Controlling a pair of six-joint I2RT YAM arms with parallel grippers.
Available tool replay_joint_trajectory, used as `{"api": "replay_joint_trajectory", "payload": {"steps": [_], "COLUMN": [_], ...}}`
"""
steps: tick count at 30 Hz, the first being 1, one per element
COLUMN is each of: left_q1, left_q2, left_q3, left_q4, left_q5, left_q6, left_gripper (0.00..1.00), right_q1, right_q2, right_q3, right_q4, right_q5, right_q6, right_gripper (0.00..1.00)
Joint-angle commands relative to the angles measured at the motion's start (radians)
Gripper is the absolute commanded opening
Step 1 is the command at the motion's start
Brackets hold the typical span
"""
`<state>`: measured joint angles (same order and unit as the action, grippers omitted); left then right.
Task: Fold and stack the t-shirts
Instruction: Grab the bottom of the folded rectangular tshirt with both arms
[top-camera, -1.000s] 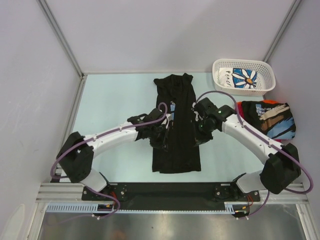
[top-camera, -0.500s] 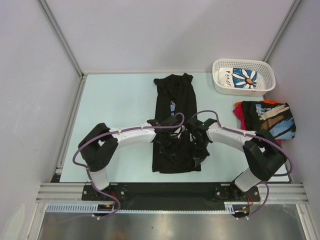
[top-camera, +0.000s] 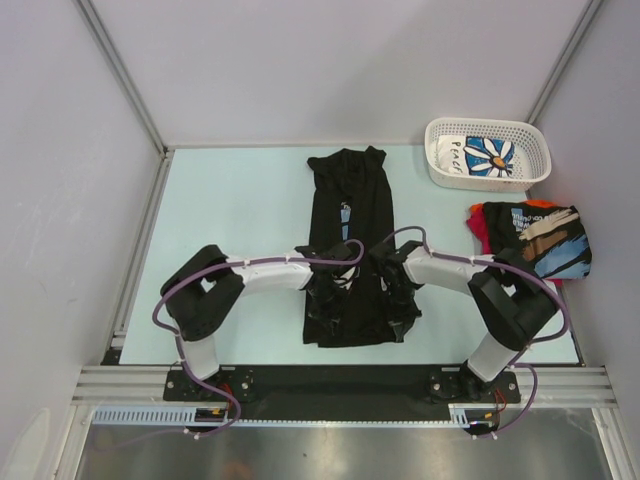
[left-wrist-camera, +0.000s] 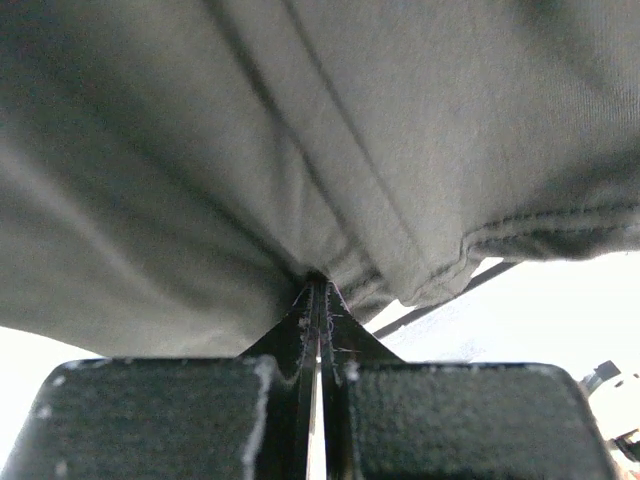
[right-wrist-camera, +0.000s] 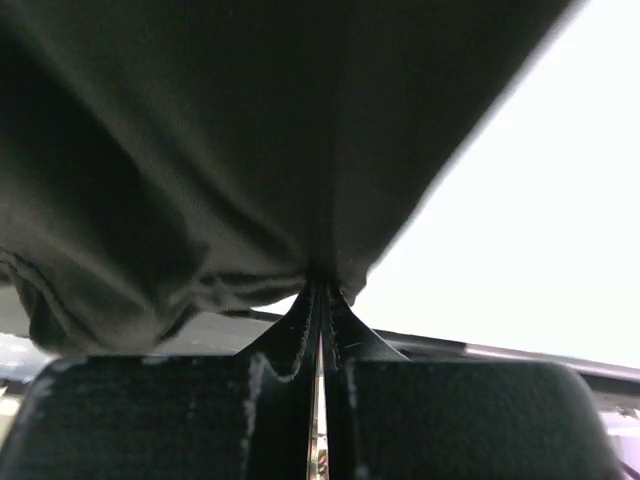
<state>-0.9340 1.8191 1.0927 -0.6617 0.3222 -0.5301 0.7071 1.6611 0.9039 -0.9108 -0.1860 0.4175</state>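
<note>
A black t-shirt (top-camera: 352, 210), folded into a long narrow strip, lies down the middle of the table. My left gripper (top-camera: 327, 298) is at the strip's near left part, shut on a pinch of the black cloth (left-wrist-camera: 300, 180). At the near right part my right gripper (top-camera: 399, 300) is also shut on a fold of that cloth (right-wrist-camera: 200, 170). In both wrist views the cloth hangs bunched from the closed fingertips. A folded black t-shirt with brush-stroke print (top-camera: 540, 238) rests on a red one (top-camera: 478, 228) at the right. A white daisy-print t-shirt (top-camera: 483, 155) lies in the basket.
The white lattice basket (top-camera: 538, 150) stands at the back right corner. The folded pile sits close to the right wall. Pale walls and metal posts close the table on three sides. Both arms' elbows are folded back near the front rail (top-camera: 340, 380).
Both grippers have moved from the middle of the strip toward the near edge, elbows folding back. The left gripper has stayed shut on the cloth; so has the right.
</note>
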Motion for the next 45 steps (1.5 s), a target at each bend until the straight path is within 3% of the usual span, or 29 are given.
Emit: {"api": "replay_joint_trajectory", "payload": {"steps": [1, 3, 4, 5, 6, 7, 8, 11, 13, 17, 28, 33, 45], "left_q1": [-0.008, -0.006, -0.006, -0.005, 0.003, 0.011, 0.02, 0.104, 0.216, 0.36, 0.367, 0.337, 0.31], "left_q2": [-0.134, -0.262, -0.305, -0.396, -0.44, -0.479, -0.569, -0.691, -0.779, -0.853, -0.818, -0.687, -0.342], "left_q3": [0.045, 0.081, 0.09, 0.091, 0.087, 0.078, 0.044, -0.09, -0.17, -0.377, -0.683, -0.702, -0.462], "left_q4": [-0.095, -0.114, -0.116, -0.107, -0.096, -0.089, -0.063, 0.005, 0.023, 0.043, 0.31, 0.402, 0.389], "left_q5": [-0.074, -0.126, -0.144, -0.178, -0.19, -0.205, -0.216, -0.201, -0.146, -0.026, 0.159, 0.209, 0.186], "left_q6": [0.019, 0.012, -0.001, -0.008, -0.013, -0.03, -0.039, -0.082, -0.109, -0.145, -0.286, -0.278, -0.173], "left_gripper": [0.0, 0.03, 0.34, 0.54, 0.65, 0.95, 1.0, 1.0, 1.0, 1.0, 0.98, 0.98, 0.99], "right_q1": [0.006, 0.006, 0.005, -0.001, -0.008, -0.018, -0.062, -0.155, -0.239, -0.273, -0.273, -0.27, -0.258], "right_q2": [-0.118, -0.234, -0.269, -0.34, -0.368, -0.394, -0.441, -0.477, -0.475, -0.455, -0.497, -0.488, -0.29], "right_q3": [0.128, 0.182, 0.234, 0.249, 0.262, 0.262, 0.248, 0.147, 0.049, -0.061, -0.256, -0.338, -0.293], "right_q4": [-0.109, -0.15, -0.158, -0.166, -0.166, -0.166, -0.165, -0.158, -0.157, -0.126, 0.071, 0.184, 0.303], "right_q5": [0.097, 0.109, 0.127, 0.131, 0.138, 0.141, 0.135, 0.057, -0.013, -0.087, -0.217, -0.259, -0.185], "right_q6": [0.003, 0.009, 0.02, 0.027, 0.032, 0.05, 0.055, 0.067, 0.073, 0.115, 0.217, 0.262, 0.238], "right_gripper": [0.0, 0.0, 0.0, 0.02, 0.06, 0.08, 0.13, 0.28, 0.31, 0.34, 0.36, 0.37, 0.38]}}
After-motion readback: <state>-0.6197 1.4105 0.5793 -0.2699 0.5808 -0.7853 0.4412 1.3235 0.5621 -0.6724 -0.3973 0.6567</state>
